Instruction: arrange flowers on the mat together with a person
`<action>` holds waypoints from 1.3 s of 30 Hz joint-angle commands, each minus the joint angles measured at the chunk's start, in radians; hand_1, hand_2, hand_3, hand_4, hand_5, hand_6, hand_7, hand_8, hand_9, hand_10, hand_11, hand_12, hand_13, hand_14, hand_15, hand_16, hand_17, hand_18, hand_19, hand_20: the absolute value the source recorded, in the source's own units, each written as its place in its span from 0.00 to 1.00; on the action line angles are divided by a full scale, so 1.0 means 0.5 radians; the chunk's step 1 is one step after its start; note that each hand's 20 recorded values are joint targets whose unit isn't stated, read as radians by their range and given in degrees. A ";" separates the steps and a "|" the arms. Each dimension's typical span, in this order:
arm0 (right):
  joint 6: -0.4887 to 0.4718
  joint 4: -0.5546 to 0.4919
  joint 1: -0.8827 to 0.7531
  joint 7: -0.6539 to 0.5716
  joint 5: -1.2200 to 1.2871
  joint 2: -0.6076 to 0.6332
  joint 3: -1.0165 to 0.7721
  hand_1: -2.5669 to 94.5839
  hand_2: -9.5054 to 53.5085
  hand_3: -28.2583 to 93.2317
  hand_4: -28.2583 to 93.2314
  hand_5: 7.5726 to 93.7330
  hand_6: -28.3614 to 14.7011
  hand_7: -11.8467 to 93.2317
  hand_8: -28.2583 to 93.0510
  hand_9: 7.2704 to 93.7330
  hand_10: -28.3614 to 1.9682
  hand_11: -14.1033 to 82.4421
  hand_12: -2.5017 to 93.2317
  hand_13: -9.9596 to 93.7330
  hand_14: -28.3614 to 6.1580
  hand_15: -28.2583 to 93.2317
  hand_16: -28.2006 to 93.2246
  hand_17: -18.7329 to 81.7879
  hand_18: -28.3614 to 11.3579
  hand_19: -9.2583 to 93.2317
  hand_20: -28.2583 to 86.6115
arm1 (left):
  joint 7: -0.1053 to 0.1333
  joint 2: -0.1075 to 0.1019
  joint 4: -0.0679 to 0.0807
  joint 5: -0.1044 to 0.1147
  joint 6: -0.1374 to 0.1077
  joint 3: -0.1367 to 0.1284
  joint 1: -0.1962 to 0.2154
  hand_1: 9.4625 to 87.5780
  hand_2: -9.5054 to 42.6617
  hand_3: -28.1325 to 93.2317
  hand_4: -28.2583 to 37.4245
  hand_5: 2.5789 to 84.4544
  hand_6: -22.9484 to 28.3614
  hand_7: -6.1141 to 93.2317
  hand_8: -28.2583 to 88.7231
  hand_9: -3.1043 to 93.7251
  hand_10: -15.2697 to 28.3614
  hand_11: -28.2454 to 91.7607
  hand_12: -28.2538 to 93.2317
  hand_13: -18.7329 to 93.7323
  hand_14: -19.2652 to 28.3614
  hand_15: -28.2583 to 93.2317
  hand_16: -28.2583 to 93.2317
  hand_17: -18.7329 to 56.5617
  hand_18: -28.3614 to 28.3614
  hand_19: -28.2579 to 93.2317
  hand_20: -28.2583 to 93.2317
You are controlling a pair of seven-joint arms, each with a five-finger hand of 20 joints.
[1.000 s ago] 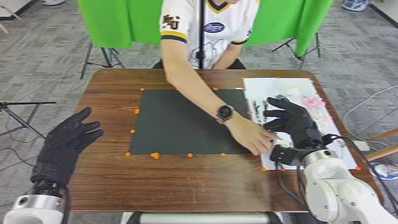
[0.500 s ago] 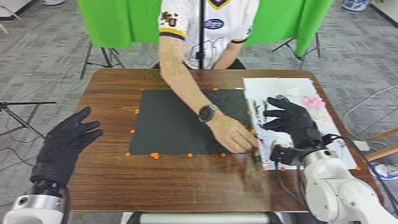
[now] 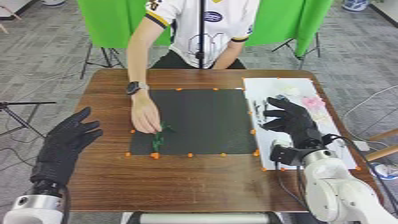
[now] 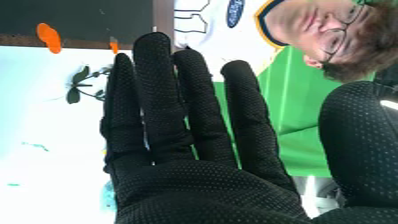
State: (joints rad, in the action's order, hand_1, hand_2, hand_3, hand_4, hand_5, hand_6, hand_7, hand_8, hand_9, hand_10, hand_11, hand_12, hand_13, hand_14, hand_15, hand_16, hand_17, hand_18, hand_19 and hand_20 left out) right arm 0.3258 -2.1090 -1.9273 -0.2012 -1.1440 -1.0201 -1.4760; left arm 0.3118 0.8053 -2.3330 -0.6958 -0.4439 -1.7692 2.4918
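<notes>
In the head view my right hand (image 3: 293,120) is held over the white sheet (image 3: 266,87), its fingers spread and holding nothing. My left hand (image 3: 69,140) stays beside the dark mat (image 3: 200,120), over the table's left part, fingers relaxed. A person's hand (image 3: 145,114) holds a green stem (image 3: 158,142) at the mat's left side. Pink flowers (image 3: 313,102) lie on the white sheet beyond my right hand. In the right wrist view the right hand (image 4: 200,185) has straight fingers, with a dark leafy sprig (image 4: 78,85) on the white surface beside it.
Orange marks (image 3: 155,155) line the mat's edges on the brown table (image 3: 204,185). The person's forearm (image 3: 137,65) comes in from the far side across the table's far left edge. A dark cable (image 3: 282,182) hangs beside my right arm.
The person's hand has gone from between the mat's right edge and the white sheet to the mat's left side, where a green stem now shows. Both my arms have kept still.
</notes>
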 commanded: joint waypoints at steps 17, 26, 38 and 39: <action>0.001 -0.014 -0.018 -0.005 -0.022 -0.012 -0.006 0.22 0.30 0.82 0.03 0.47 0.62 0.26 0.13 0.53 0.36 0.36 0.18 0.55 0.23 0.73 0.29 0.36 0.09 0.73 0.36 | -0.025 0.015 -0.004 0.001 -0.010 -0.001 0.031 0.20 0.29 0.89 0.03 0.38 0.60 0.23 0.14 0.36 0.80 0.52 0.31 0.36 0.94 0.74 0.12 0.15 0.89 0.69 0.29; -0.005 -0.015 -0.016 -0.017 -0.028 -0.017 -0.005 0.22 0.30 0.83 0.03 0.47 0.62 0.26 0.14 0.53 0.36 0.36 0.18 0.55 0.23 0.73 0.29 0.36 0.09 0.73 0.36 | -0.028 0.018 -0.008 -0.001 -0.009 -0.004 0.041 0.20 0.29 0.89 0.03 0.38 0.60 0.23 0.14 0.36 0.80 0.52 0.31 0.36 0.94 0.74 0.12 0.15 0.89 0.69 0.29; 0.006 -0.018 -0.013 -0.003 -0.019 -0.006 -0.004 0.22 0.30 0.82 0.03 0.47 0.62 0.26 0.14 0.53 0.35 0.36 0.18 0.55 0.22 0.73 0.29 0.36 0.09 0.73 0.36 | -0.029 0.013 0.000 -0.002 -0.009 0.007 0.019 0.20 0.29 0.89 0.03 0.38 0.60 0.23 0.14 0.36 0.80 0.52 0.31 0.36 0.94 0.74 0.12 0.15 0.89 0.69 0.29; -0.007 -0.015 -0.004 -0.007 -0.024 -0.011 -0.004 0.22 0.30 0.82 0.03 0.47 0.62 0.26 0.14 0.53 0.35 0.36 0.18 0.55 0.22 0.73 0.29 0.36 0.09 0.73 0.36 | -0.010 0.009 -0.005 0.008 -0.018 0.007 0.034 0.20 0.29 0.89 0.03 0.38 0.60 0.23 0.14 0.36 0.80 0.52 0.31 0.36 0.94 0.74 0.12 0.15 0.89 0.69 0.29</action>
State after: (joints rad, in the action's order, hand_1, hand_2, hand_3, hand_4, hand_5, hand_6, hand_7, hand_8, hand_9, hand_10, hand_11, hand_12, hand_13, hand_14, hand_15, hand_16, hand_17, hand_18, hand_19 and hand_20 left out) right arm 0.3236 -2.1093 -1.9277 -0.2099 -1.1478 -1.0224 -1.4770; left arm 0.3075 0.8063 -2.3343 -0.6965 -0.4440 -1.7706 2.4987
